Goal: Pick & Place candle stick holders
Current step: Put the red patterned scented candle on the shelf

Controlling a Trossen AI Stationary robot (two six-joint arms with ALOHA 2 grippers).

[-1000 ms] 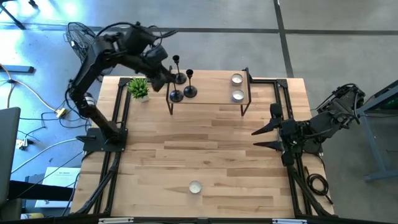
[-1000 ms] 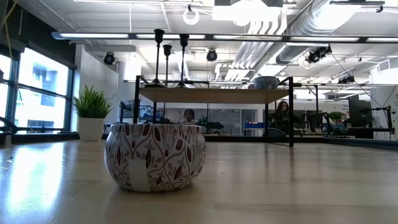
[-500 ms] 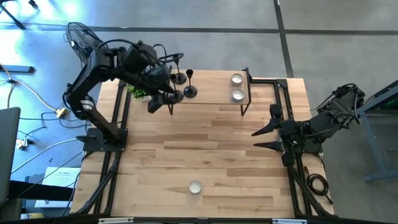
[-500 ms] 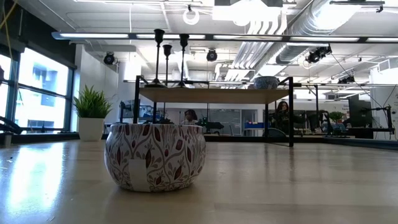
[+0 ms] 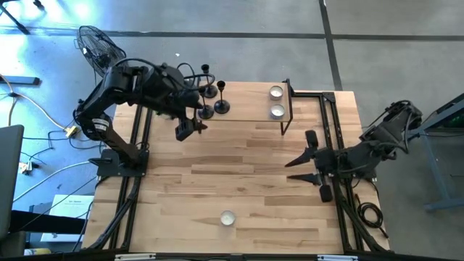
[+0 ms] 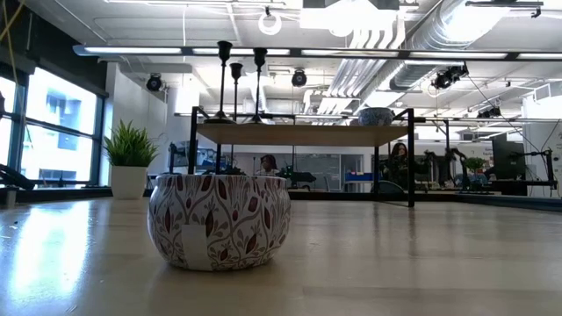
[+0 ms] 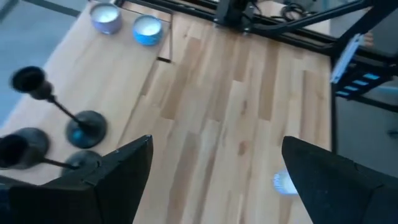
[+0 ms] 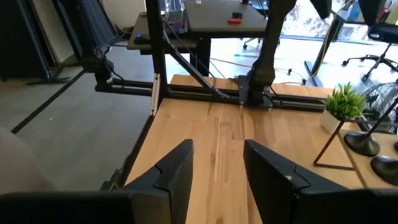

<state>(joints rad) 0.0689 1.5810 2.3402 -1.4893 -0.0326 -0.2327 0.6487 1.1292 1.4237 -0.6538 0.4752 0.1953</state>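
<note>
- The three candle stick holders (image 5: pixel 211 98) are standing together on the raised shelf (image 5: pixel 254 110) at the bench's far side.
- The left hand (image 5: pixel 185 128) is backing off them, fingers spread and empty, so placement looks finished.
- The right hand (image 5: pixel 303 167), part-spread and apparently empty, is drifting inward over the bench (image 5: pixel 232 181).

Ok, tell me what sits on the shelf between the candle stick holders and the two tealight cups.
Nothing: in the high view the shelf is bare wood between the candle stick holders and the tealight cups.

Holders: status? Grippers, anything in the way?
Left gripper open, empty, beside the shelf. Right gripper parted, empty. Three holders upright on shelf. Nothing in the way.
</note>
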